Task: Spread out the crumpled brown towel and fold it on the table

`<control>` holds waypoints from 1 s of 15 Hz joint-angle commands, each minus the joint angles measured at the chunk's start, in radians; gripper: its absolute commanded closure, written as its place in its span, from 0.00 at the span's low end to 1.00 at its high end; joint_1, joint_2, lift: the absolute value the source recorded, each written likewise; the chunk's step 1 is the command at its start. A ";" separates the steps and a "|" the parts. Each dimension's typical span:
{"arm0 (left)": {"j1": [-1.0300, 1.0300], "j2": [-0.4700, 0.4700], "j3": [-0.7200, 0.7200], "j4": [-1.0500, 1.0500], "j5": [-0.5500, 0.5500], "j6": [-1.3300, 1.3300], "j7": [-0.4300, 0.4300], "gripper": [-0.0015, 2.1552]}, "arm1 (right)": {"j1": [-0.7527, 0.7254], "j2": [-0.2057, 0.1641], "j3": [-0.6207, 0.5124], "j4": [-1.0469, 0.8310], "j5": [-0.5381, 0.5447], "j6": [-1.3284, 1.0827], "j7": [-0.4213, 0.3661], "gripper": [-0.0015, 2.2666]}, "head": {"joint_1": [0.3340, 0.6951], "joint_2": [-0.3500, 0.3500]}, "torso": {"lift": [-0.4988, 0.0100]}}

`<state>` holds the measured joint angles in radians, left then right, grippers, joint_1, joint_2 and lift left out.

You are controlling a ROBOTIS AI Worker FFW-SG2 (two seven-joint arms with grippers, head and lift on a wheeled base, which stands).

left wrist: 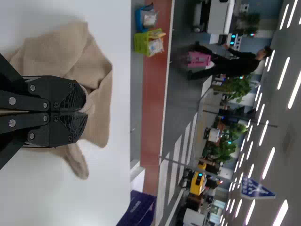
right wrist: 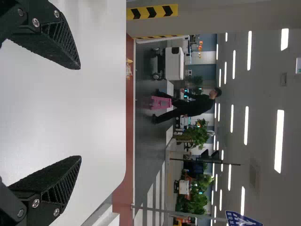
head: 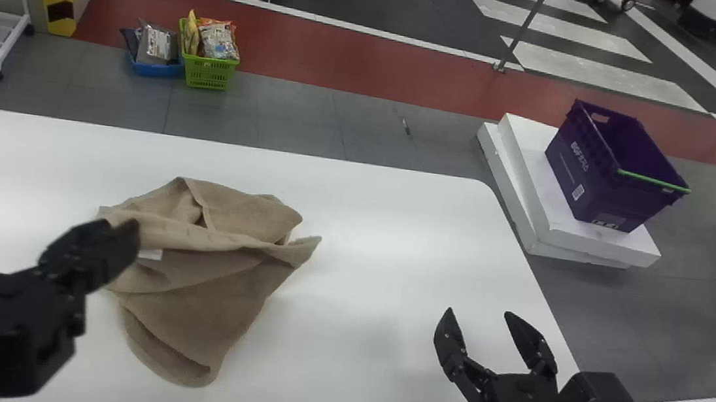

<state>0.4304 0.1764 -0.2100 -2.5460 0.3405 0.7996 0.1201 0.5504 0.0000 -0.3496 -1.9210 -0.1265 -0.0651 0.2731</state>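
Towel (head: 202, 317): lies bunched on the left part of the white table (head: 388, 230), in front of the left arm; its near part is fairly flat, while the far part is heaped in loose folds, with one corner sticking out to the right and a small pale tag (head: 151, 254) showing.
Left gripper (left wrist: 86, 112): fingers pressed together at the towel's upper folds, seemingly with a pinch of cloth between the tips.
Right gripper (head: 478, 312): fingers wide apart, nothing between them, over the table's right side, well apart from the towel.
Spreading: underway at best, by my judgement; the towel is far from flat and its outline is not yet a clean rectangle.
Folding: all still to do, as no neat crease or squared layer shows.
Next: the ridge probably needs drawing out and the corners finding; a small pinch could slip or drag the whole bundle.
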 commanded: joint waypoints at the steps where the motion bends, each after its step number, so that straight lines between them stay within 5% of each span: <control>1: 0.011 -0.001 0.173 -0.088 0.098 0.096 -0.005 0.73 | 0.000 0.001 0.009 -0.003 0.004 0.000 0.000 0.07 | 1.00 0.00 | 0.73; 4: 0.011 -0.011 0.399 -0.118 0.249 0.197 -0.016 0.73 | -0.003 0.001 0.031 -0.006 0.025 0.003 -0.003 0.07 | 1.00 0.10 | 0.73; 12: -0.087 -0.017 0.515 0.049 0.115 0.301 -0.020 0.70 | -0.013 0.001 0.080 -0.013 0.065 0.006 -0.025 0.07 | 1.00 0.39 | 0.73; 13: -0.107 -0.018 0.521 0.089 0.107 0.301 -0.019 0.62 | -0.013 0.001 0.080 -0.012 0.065 0.006 -0.025 0.07 | 1.00 0.42 | 0.73; 15: -0.157 -0.020 0.524 0.158 0.071 0.356 -0.004 0.01 | -0.013 0.001 0.080 -0.012 0.065 0.006 -0.025 0.07 | 1.00 0.48 | 0.73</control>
<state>0.3079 0.1573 0.3115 -2.4347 0.4345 1.1174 0.1119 0.5369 0.0000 -0.2700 -1.9340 -0.0614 -0.0589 0.2485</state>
